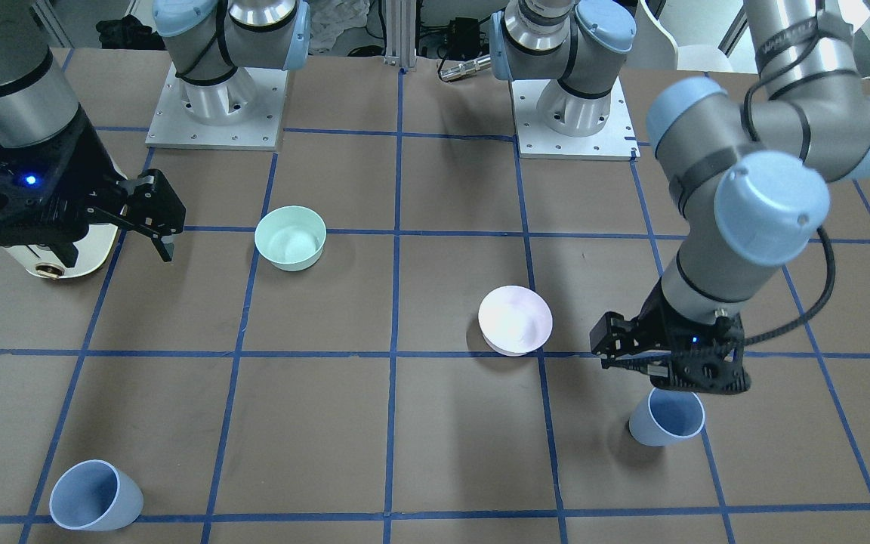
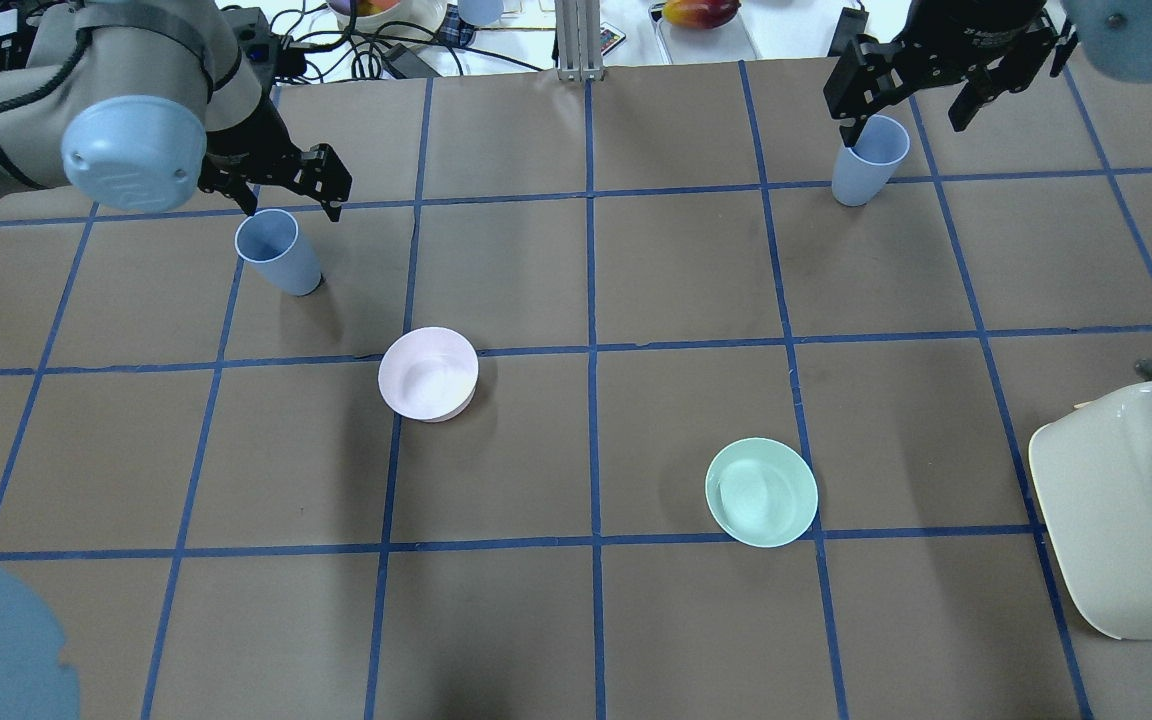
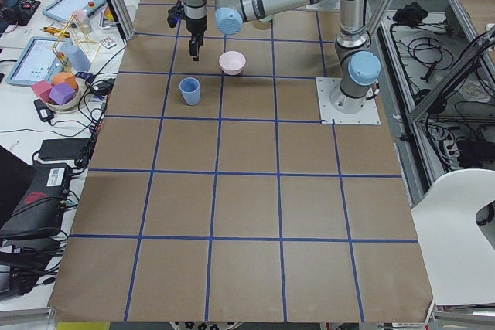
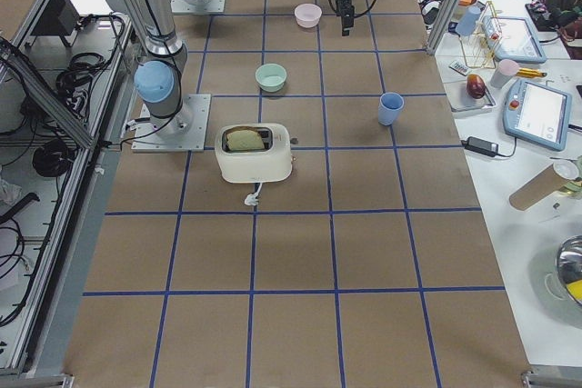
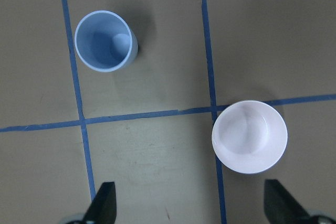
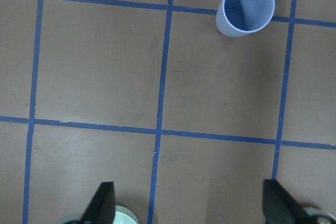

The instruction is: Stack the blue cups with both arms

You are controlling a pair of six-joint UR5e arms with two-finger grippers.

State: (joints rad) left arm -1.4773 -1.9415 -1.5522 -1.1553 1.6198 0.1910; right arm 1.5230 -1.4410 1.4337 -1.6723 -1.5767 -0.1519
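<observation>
One blue cup [image 2: 276, 250] stands upright at the far left. My left gripper [image 2: 293, 205] hovers open and empty just short of it. In the left wrist view this cup [image 5: 105, 40] lies ahead, up and to the left of the spread fingertips [image 5: 105, 203]. The other blue cup [image 2: 869, 160] stands upright at the far right. My right gripper [image 2: 904, 125] hangs open and empty high above it. In the right wrist view this cup [image 6: 247, 8] sits at the top right, far below the fingertips [image 6: 103, 203].
A pale pink bowl [image 2: 428, 373] sits left of centre, close to the left cup. A mint-green bowl [image 2: 761, 492] sits right of centre. A cream toaster [image 2: 1126, 510] stands at the near right edge. Blue tape lines grid the brown table.
</observation>
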